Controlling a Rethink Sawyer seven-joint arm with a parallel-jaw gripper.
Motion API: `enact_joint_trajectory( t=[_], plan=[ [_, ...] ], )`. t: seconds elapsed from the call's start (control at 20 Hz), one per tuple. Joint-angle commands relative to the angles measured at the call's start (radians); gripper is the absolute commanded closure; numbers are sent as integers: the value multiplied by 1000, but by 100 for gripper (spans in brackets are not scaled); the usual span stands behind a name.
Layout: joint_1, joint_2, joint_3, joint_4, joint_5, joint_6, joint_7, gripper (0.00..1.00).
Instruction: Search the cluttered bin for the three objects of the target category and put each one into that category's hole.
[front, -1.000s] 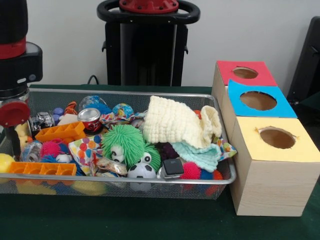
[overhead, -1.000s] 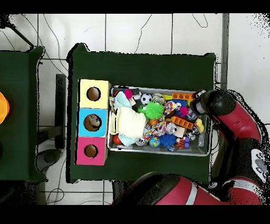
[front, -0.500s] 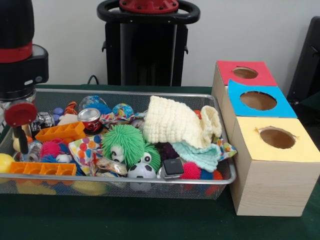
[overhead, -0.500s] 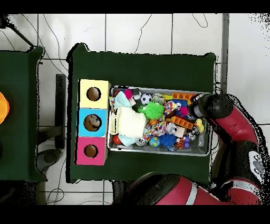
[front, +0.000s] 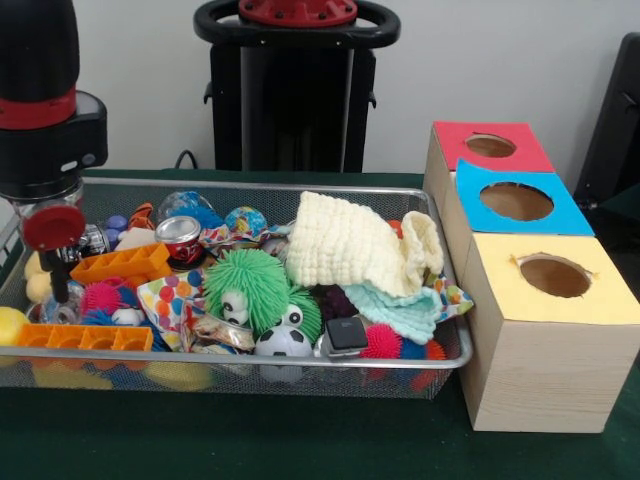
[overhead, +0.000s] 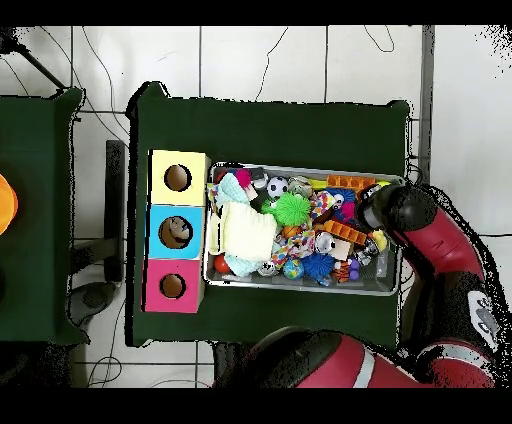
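Note:
The wire mesh bin (front: 262, 186) is full of toys and cloths; in the overhead view it (overhead: 300, 289) lies right of the boxes. My gripper (front: 59, 283) hangs from the black and red arm over the bin's left end, low among the clutter. Just below it lies a crumpled clear plastic piece (front: 47, 309), perhaps a bottle, mostly hidden. No other bottle shows clearly. In the overhead view the wrist (overhead: 386, 206) covers the gripper at the bin's right end. Three boxes with round holes stand in a row: red (front: 489, 146), blue (front: 516, 202), yellow (front: 553, 276).
A silver-topped red can (front: 180, 238), orange plastic blocks (front: 120, 263), a green shaggy ball (front: 247, 285), a small football (front: 283, 341) and a cream knitted cloth (front: 350, 242) fill the bin. The robot's pedestal (front: 296, 90) stands behind it.
The arm has moved further in over the bin, rightward in the front view and leftward in the overhead view. The clutter has not visibly shifted.

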Motion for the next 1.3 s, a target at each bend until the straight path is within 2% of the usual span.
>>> enact_joint_trajectory(
  t=[0.05, 0.45, 1.3],
  plan=[
    [-27, -6, 87, 127, 28, -104, 186, 0],
    [-51, 29, 111, 108, 28, -144, 166, 0],
    [-39, 28, 114, 138, 38, -176, 196, 0]
  ],
)
